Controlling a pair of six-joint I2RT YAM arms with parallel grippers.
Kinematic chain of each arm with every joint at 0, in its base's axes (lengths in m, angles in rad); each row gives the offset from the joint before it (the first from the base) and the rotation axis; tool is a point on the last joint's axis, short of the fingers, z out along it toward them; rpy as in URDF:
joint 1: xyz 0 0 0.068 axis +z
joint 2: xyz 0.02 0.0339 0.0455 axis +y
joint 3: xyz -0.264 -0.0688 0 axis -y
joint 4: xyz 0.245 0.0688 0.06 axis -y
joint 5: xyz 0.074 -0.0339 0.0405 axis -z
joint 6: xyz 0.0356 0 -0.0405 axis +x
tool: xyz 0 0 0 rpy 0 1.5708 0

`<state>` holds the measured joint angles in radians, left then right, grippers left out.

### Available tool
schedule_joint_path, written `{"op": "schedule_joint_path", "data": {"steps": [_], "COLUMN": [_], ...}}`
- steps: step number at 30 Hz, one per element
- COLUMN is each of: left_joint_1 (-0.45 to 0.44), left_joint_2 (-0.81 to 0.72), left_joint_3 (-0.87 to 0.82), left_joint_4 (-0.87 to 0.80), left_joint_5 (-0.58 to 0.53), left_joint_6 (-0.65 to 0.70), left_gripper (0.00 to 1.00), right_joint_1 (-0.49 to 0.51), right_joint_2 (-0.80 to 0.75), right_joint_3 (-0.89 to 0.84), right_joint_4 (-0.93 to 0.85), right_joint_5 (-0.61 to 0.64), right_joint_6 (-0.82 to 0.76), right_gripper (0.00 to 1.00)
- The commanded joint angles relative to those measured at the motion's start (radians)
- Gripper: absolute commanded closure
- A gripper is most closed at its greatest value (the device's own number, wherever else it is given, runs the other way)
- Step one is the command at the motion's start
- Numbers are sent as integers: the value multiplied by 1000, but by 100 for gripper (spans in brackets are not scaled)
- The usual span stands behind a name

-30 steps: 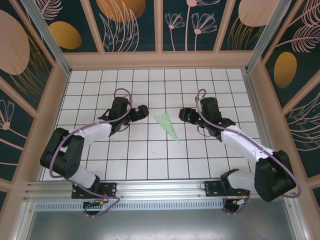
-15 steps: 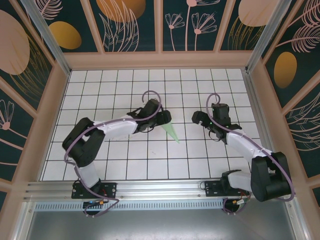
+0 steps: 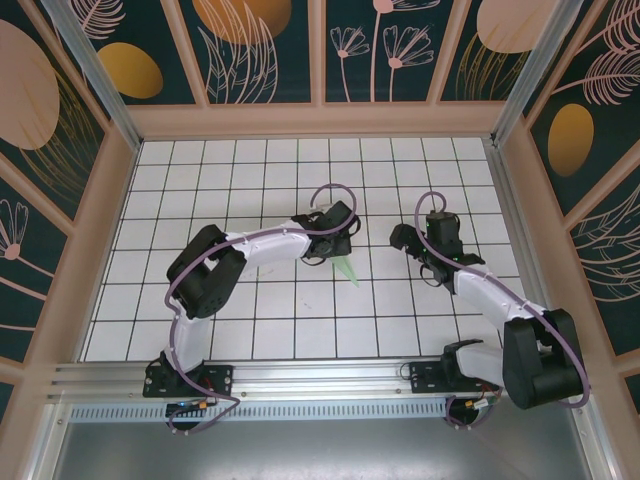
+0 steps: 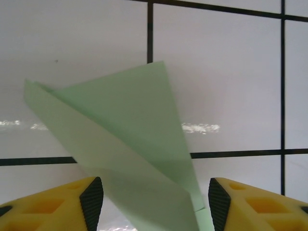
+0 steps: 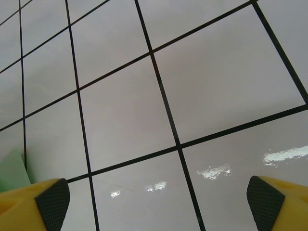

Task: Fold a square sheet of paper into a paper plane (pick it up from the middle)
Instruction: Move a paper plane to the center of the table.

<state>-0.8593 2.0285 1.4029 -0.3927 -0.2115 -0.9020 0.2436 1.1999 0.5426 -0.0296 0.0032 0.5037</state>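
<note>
The left gripper (image 4: 154, 207) hangs low over the white gridded table (image 3: 250, 300). Its jaws are spread wide and the black pads (image 4: 91, 202) stand on either side of the paper plane (image 4: 130, 154) without touching it, so it has hold of nothing. The plane lies on the tiles near the table's middle, a slim mint-green dart with layered flaps and a crease along its length (from above, its pointed tip pokes out beyond the wrist). To the right, near the paper but apart from it, the right gripper (image 5: 159, 197) is likewise wide open and empty over bare tiles. The folding looks finished. What seems left is to close on the plane's middle and lift it.
</note>
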Motion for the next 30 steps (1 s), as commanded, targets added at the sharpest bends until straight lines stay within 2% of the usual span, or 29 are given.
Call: {"op": "schedule_joint_path", "data": {"steps": [1, 10, 16, 25, 30], "left_joint_1": [-4, -4, -3, -4, -4], "left_joint_2": [-12, -100, -163, -179, -193], "left_joint_3": [2, -132, -216, -254, -255], "left_joint_4": [-54, 40, 104, 30, 8], "left_joint_5": [-21, 6, 8, -29, -46], "left_joint_6": [-31, -106, -154, -125, -118], "left_gripper": [39, 48, 54, 59, 67], "right_joint_1": [-5, -4, -4, -3, -3], "right_joint_2": [-22, -22, -23, -13, 2], "right_joint_3": [-16, -15, -18, -27, -27], "right_joint_4": [26, 27, 31, 52, 63], "right_joint_5": [16, 17, -29, -60, -74], "right_joint_6": [12, 13, 19, 29, 33], "right_gripper": [4, 6, 7, 8, 8]}}
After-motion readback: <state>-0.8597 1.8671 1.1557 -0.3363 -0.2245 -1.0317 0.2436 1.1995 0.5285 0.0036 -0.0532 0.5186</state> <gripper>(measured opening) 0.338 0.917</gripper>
